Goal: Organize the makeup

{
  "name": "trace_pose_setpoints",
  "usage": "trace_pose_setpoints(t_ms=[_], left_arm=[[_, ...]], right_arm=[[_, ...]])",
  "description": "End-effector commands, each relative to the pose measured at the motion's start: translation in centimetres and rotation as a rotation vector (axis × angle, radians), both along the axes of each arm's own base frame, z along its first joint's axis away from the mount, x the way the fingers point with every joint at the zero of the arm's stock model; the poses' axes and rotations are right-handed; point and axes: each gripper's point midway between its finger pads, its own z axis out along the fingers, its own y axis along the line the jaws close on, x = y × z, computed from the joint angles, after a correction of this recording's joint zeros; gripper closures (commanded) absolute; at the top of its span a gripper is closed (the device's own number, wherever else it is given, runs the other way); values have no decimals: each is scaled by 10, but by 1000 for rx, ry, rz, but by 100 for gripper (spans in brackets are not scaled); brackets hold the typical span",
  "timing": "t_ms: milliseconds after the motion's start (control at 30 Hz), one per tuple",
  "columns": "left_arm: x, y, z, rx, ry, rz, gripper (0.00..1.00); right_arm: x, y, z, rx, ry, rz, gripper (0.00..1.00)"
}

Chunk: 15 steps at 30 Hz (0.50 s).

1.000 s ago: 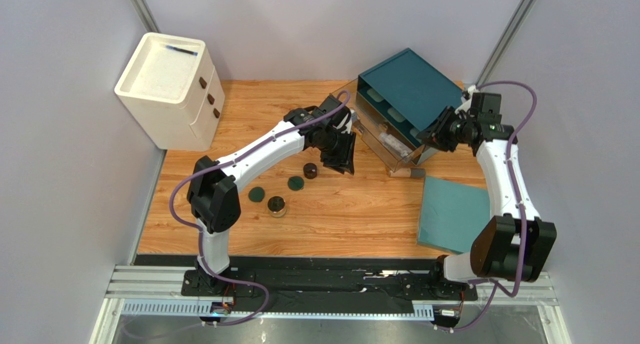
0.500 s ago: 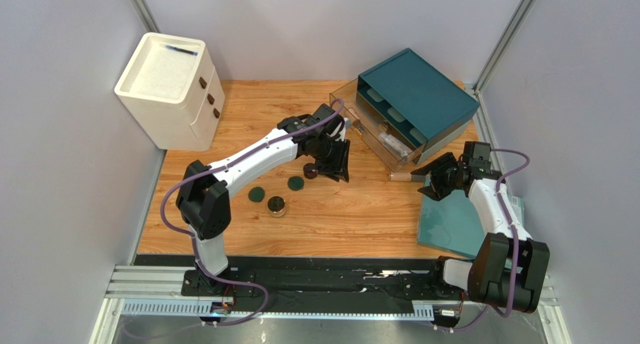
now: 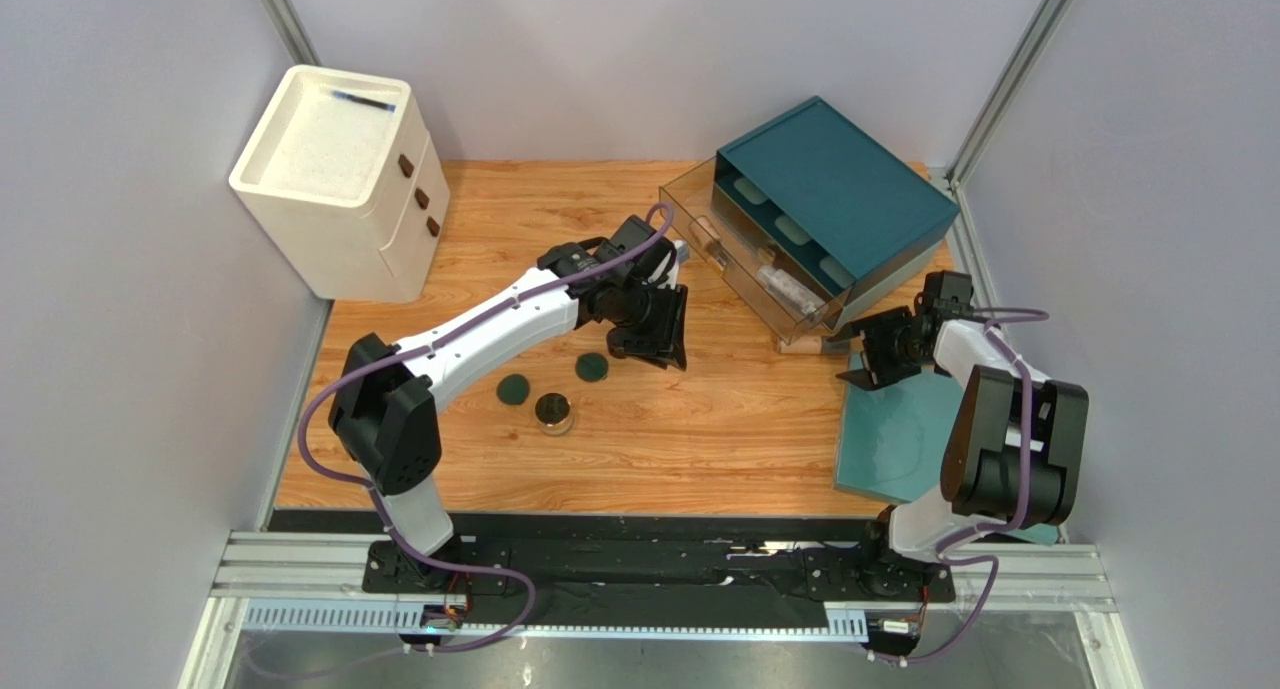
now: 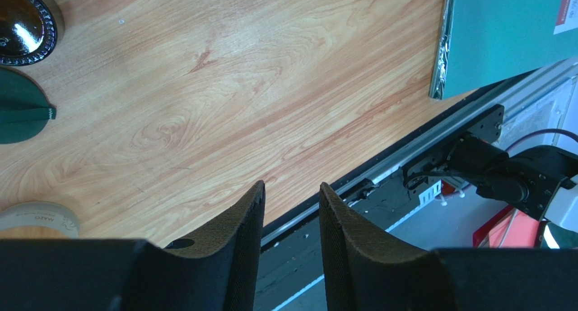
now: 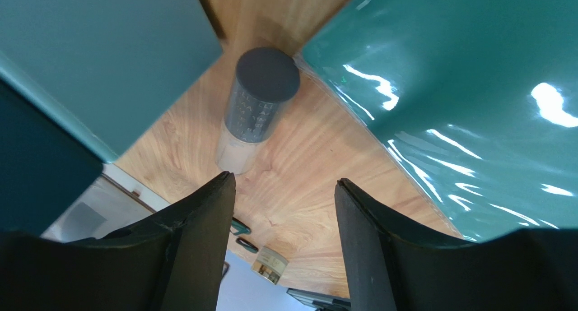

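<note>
A small bottle (image 5: 258, 113) with a dark cap lies on the wood between the teal box and the teal sheet, just beyond my right gripper (image 5: 283, 182), which is open and empty. From above, that bottle (image 3: 819, 346) is left of the right gripper (image 3: 860, 362). My left gripper (image 3: 661, 338) hovers over the table's middle, its jaws (image 4: 292, 186) parted with nothing between them. Two dark green discs (image 3: 592, 368) (image 3: 514, 391) and a dark-lidded jar (image 3: 555, 413) lie to its left. The left wrist view shows a shiny dark lid (image 4: 20, 20), a green disc (image 4: 20, 114) and a pale jar (image 4: 34, 219).
The teal drawer box (image 3: 834, 187) stands at the back right with its clear drawer (image 3: 706, 217) pulled out and a tube (image 3: 777, 286) inside. A teal sheet (image 3: 902, 434) lies front right. The white cabinet (image 3: 338, 172) is at the back left.
My right gripper came down from the teal box to the table beside the sheet and opened wide. The left gripper drifted slightly left and nearer, now covering the dark jar from above.
</note>
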Motion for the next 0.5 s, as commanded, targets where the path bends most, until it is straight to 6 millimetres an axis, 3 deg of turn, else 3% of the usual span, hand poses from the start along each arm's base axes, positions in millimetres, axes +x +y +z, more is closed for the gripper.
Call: trace_pose_setpoints(t_ms=[0,200,467], left_arm=[[0,2,18,-33,-57,-7,59],[0,2,15,-25,-51,-23,60],[4,6,14,-14,-49,-34,60]], right_arm=[[36,-9,23,-13,-113,-30,40],[43,-9,12,7,-74,-37,41],[34,-9,-14,-34,7,-17,43]])
